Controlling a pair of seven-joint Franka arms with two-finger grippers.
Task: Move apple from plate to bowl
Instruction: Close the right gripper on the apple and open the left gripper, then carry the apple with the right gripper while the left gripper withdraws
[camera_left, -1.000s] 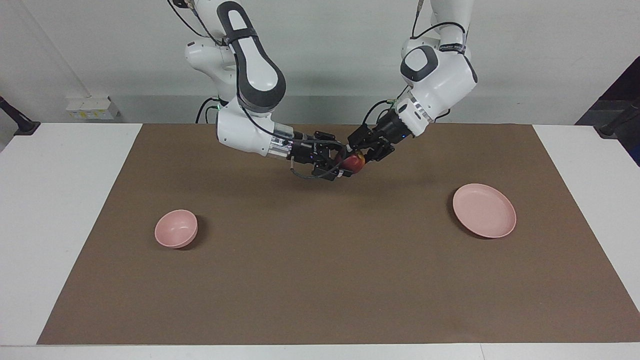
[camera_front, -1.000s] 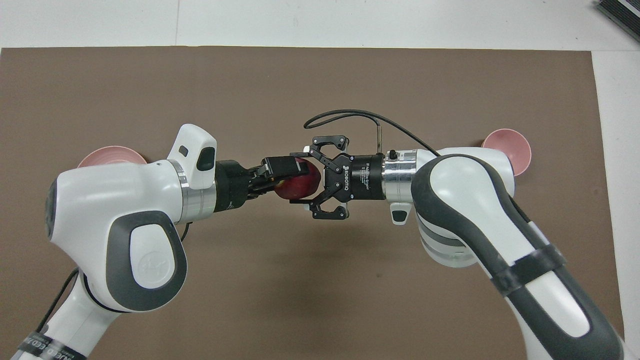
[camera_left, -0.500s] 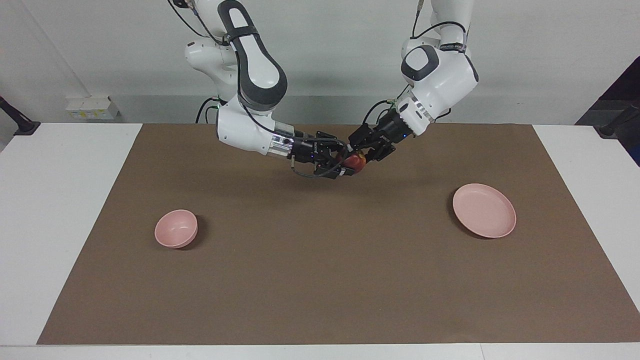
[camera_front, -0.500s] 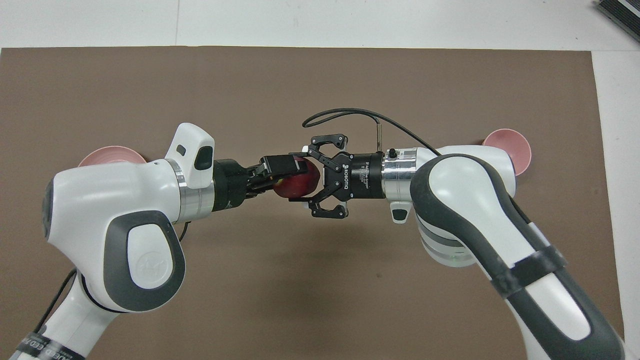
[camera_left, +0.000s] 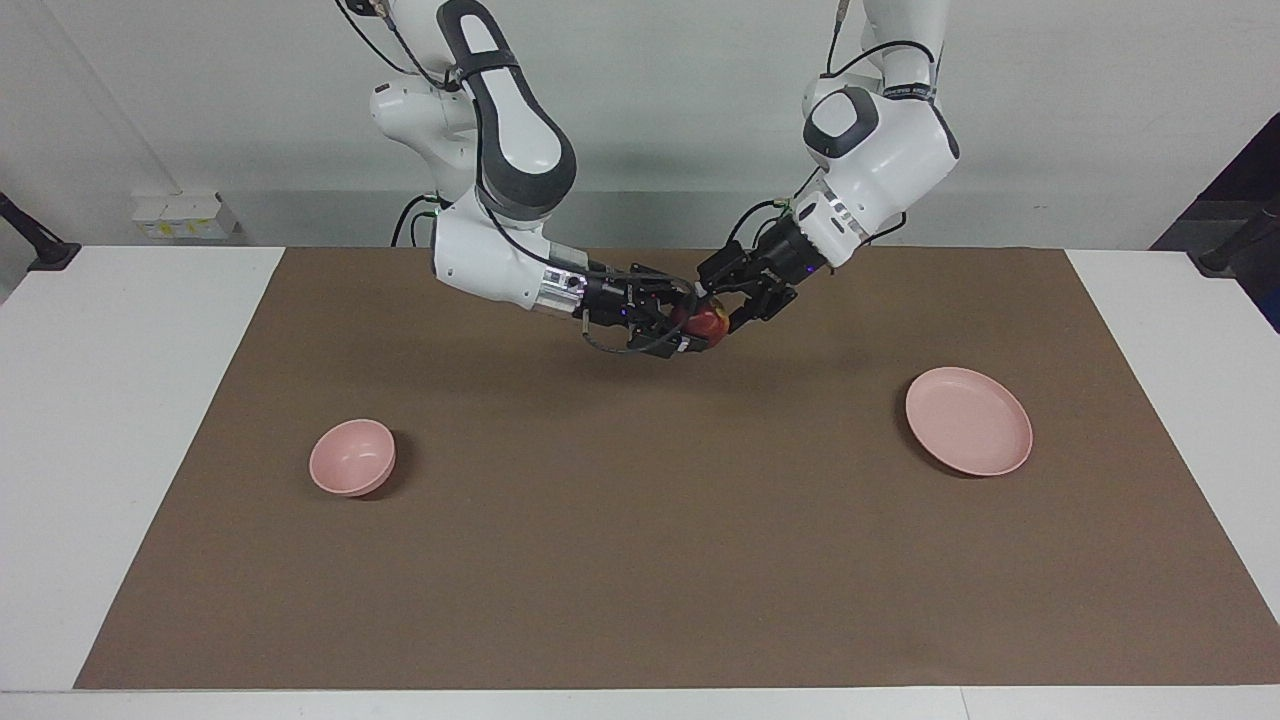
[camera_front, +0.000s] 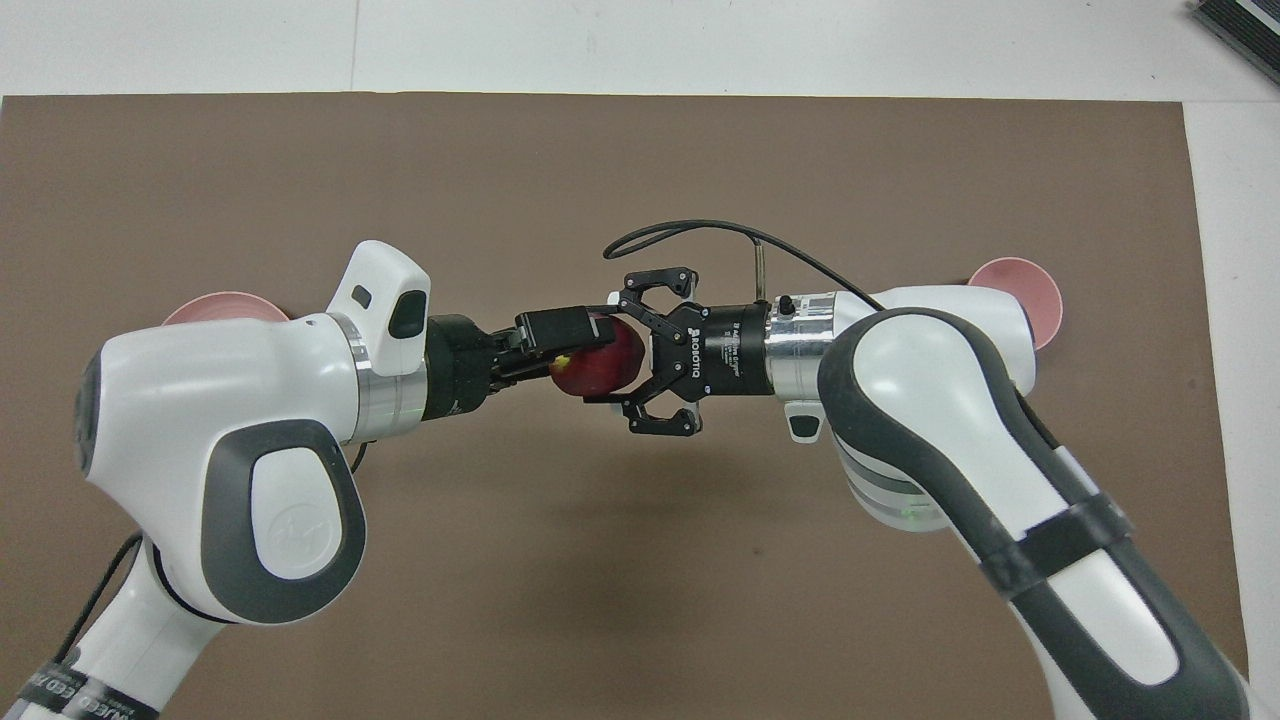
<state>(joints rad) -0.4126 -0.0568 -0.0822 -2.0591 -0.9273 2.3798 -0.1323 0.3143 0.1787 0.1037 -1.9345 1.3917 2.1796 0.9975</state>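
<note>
The dark red apple (camera_left: 704, 320) (camera_front: 602, 366) hangs in the air over the middle of the brown mat, between both grippers. My right gripper (camera_left: 690, 326) (camera_front: 606, 354) is shut on it, one finger on each side. My left gripper (camera_left: 724, 304) (camera_front: 568, 348) is at the apple's other end, open, with one black finger (camera_front: 552, 329) over the apple's edge. The pale pink plate (camera_left: 968, 421) (camera_front: 215, 305) lies empty toward the left arm's end. The pink bowl (camera_left: 352, 457) (camera_front: 1027, 294) stands empty toward the right arm's end.
The brown mat (camera_left: 640, 540) covers most of the white table. A black cable (camera_front: 690, 228) loops from the right wrist. In the overhead view both arms hide part of the plate and part of the bowl.
My left gripper has slid back off the apple a little, uncovering its yellowish patch. The apple has stayed in the right gripper. The left wrist has risen slightly.
</note>
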